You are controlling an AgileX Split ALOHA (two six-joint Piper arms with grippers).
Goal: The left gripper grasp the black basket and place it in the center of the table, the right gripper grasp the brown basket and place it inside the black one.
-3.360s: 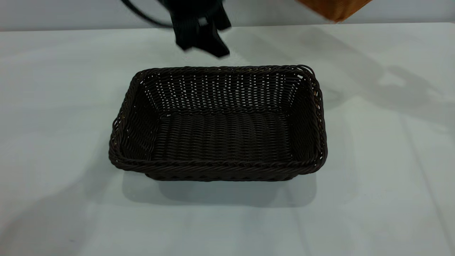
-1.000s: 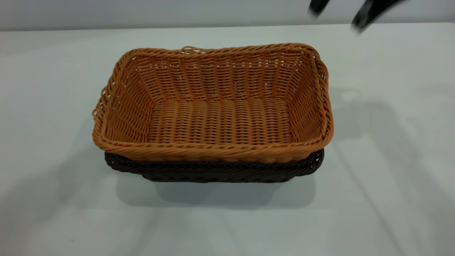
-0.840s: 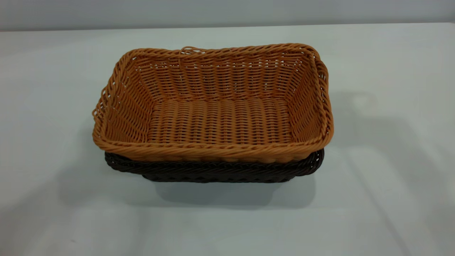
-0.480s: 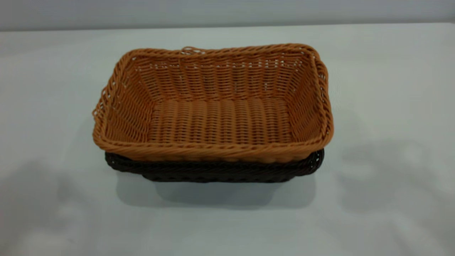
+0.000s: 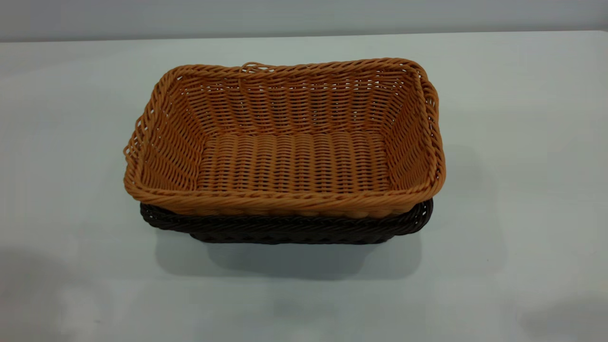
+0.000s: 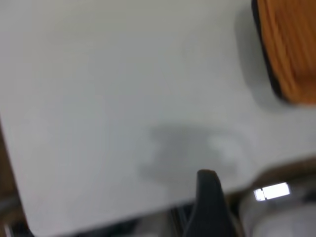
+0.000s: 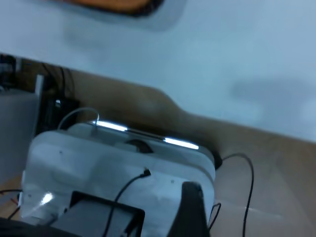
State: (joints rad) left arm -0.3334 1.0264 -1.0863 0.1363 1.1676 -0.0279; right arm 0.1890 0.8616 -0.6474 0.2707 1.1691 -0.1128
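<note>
The brown basket [image 5: 294, 161] sits nested inside the black basket [image 5: 285, 230] in the middle of the table [image 5: 513, 142]. Only the black basket's near rim and base show beneath it. Neither gripper appears in the exterior view. In the left wrist view my left gripper [image 6: 244, 197] hangs over the table's edge, far from the baskets [image 6: 291, 44]. One of its fingers [image 6: 207, 197] shows, with nothing beside it. In the right wrist view my right gripper [image 7: 222, 202] is off the table, one of its fingers [image 7: 192, 207] showing alone. Both are empty.
A white equipment box with cables [image 7: 118, 168] stands on the brown floor beyond the table's edge in the right wrist view. The baskets' corner [image 7: 113, 4] shows far off there. Bare white tabletop surrounds the baskets.
The brown basket, held at the top right 3.4 s ago, now rests in the black one. The right gripper left the exterior view a second ago. The arms' shadows slid toward the near edge.
</note>
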